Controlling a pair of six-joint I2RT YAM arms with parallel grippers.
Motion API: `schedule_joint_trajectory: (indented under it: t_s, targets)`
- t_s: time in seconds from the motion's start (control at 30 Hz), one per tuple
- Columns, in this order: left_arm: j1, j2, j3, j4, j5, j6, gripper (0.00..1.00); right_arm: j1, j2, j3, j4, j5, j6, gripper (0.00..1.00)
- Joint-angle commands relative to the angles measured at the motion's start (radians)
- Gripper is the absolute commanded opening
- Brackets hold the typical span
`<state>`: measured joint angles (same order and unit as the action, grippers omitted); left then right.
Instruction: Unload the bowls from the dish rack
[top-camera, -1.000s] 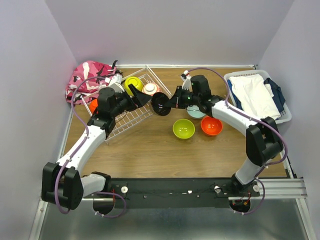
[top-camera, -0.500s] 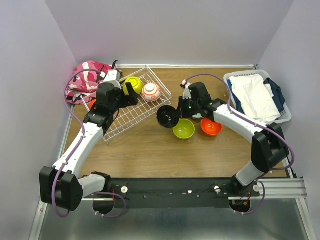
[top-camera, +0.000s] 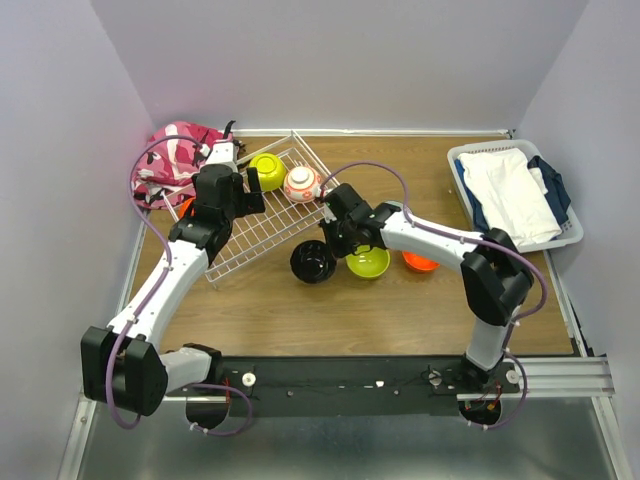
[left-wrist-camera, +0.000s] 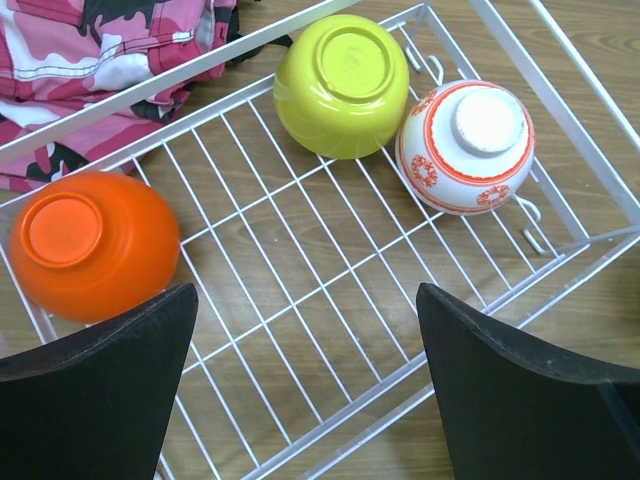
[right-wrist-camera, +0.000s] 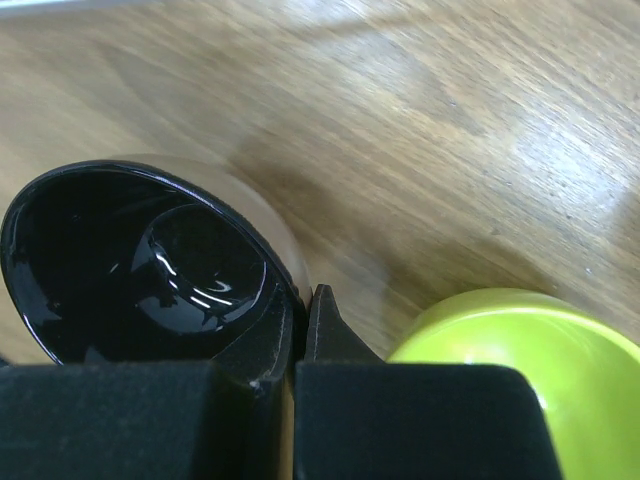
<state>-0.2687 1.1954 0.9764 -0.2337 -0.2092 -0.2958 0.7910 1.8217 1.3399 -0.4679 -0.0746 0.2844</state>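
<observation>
The white wire dish rack (top-camera: 262, 222) (left-wrist-camera: 330, 285) lies at the back left. Three bowls sit upside down in it: a lime-green one (top-camera: 267, 169) (left-wrist-camera: 340, 90), a white one with red pattern (top-camera: 301, 184) (left-wrist-camera: 465, 145) and an orange one (left-wrist-camera: 90, 245). My left gripper (top-camera: 251, 188) (left-wrist-camera: 305, 390) hovers open above the rack floor, holding nothing. My right gripper (top-camera: 326, 244) (right-wrist-camera: 300, 320) is shut on the rim of the tan bowl with glossy black inside (top-camera: 313, 262) (right-wrist-camera: 140, 255), low over the table. Beside that bowl, a lime-green bowl (top-camera: 368, 263) (right-wrist-camera: 510, 370) and an orange bowl (top-camera: 421, 263) stand on the table.
A pink camouflage cloth (top-camera: 172, 157) (left-wrist-camera: 100, 50) lies behind the rack at the back left. A white plastic basket of clothes (top-camera: 515, 192) stands at the back right. The right forearm crosses over the orange bowl on the table.
My right arm carried the black-inside bowl from beside the rack's corner down and nearer, left of the lime-green bowl. My left gripper stayed wide open and drew back over the rack.
</observation>
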Motion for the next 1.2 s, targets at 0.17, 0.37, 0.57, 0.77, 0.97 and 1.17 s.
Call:
schedule_joint_trajectory:
  t_s: [0.17, 0.37, 0.57, 0.77, 0.97, 1.17]
  targets:
    - [-0.003, 0.009, 0.03, -0.021, -0.052, 0.052, 0.99, 0.024, 0.067, 0.065, -0.089, 0.148, -0.013, 0.07]
    - [-0.003, 0.035, 0.051, -0.042, -0.024, 0.041, 0.99, 0.027, 0.036, 0.067, -0.083, 0.164, -0.014, 0.39]
    - [-0.004, 0.075, 0.073, -0.047, 0.004, 0.046, 0.99, 0.028, -0.041, 0.053, -0.018, 0.127, -0.019, 0.68]
    - [-0.004, 0.153, 0.152, -0.085, -0.001, 0.115, 0.99, 0.028, -0.185, -0.039, 0.11, 0.148, -0.028, 0.84]
    - [-0.004, 0.251, 0.232, -0.101, 0.071, 0.0, 0.99, 0.03, -0.32, -0.166, 0.239, 0.24, -0.002, 0.93]
    - [-0.004, 0.34, 0.263, -0.049, 0.191, -0.187, 0.99, 0.03, -0.386, -0.223, 0.273, 0.317, 0.004, 0.99]
